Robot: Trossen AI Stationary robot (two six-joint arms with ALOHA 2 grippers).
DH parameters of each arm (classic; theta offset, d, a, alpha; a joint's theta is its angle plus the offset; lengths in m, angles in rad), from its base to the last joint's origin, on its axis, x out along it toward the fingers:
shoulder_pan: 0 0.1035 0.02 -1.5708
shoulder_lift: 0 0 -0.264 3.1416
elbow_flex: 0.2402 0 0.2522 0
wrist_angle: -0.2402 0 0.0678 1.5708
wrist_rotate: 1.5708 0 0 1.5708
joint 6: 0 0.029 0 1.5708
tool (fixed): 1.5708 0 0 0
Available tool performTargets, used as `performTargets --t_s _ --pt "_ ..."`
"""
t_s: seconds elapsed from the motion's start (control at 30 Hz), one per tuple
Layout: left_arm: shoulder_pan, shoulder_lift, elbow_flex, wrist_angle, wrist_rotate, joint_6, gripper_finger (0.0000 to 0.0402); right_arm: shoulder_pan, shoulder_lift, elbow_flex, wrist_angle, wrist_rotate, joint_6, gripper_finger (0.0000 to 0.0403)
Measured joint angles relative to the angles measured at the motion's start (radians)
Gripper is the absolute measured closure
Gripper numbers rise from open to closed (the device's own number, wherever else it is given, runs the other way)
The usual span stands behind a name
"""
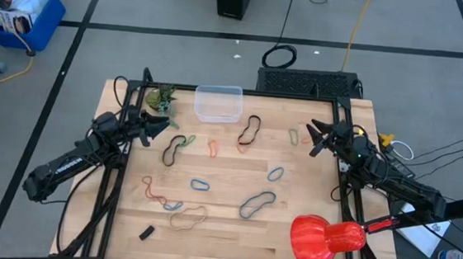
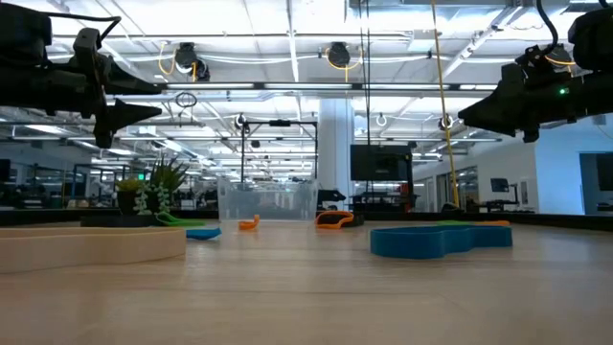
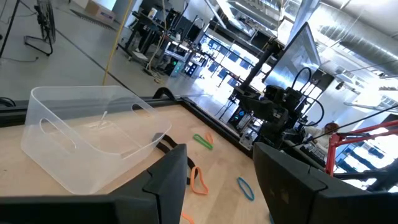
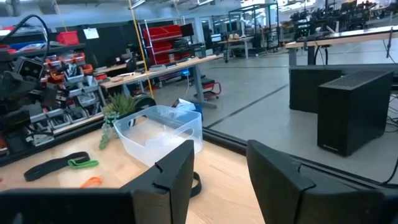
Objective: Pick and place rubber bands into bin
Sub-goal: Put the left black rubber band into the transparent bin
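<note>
Rubber bands (image 1: 250,132): scattered flat across table (image 1: 232,229), none in bin (image 1: 218,103) at far edge. Likely light, floppy; pinch one strand. Left gripper (image 1: 159,125) and right gripper (image 1: 313,138): raised, fingers parted, holding nothing.

A small plant (image 1: 160,99), a black block (image 1: 146,233), and perhaps a red lamp (image 1: 326,242) share the table (image 1: 223,236).

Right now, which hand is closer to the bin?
Left. The left hand sits just off the side of the bin, by the plant. The right hand is well off its other side, past several rubber bands.
</note>
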Motion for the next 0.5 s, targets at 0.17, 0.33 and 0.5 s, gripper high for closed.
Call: performTargets --t_s 0.17,0.33,0.5 --pt "0.0 0.0 0.0 0.0 -0.001 0.0 0.0211 0.0 0.0 0.0 0.0 0.0 -0.003 0.0261" --pt "0.0 0.0 0.0 0.0 -0.007 0.0 0.0211 0.0 0.0 0.0 -0.001 0.0 -0.004 0.0261" --pt "0.0 0.0 0.0 0.0 -0.007 0.0 0.021 0.0 0.0 0.0 0.003 0.066 -0.004 0.0261"
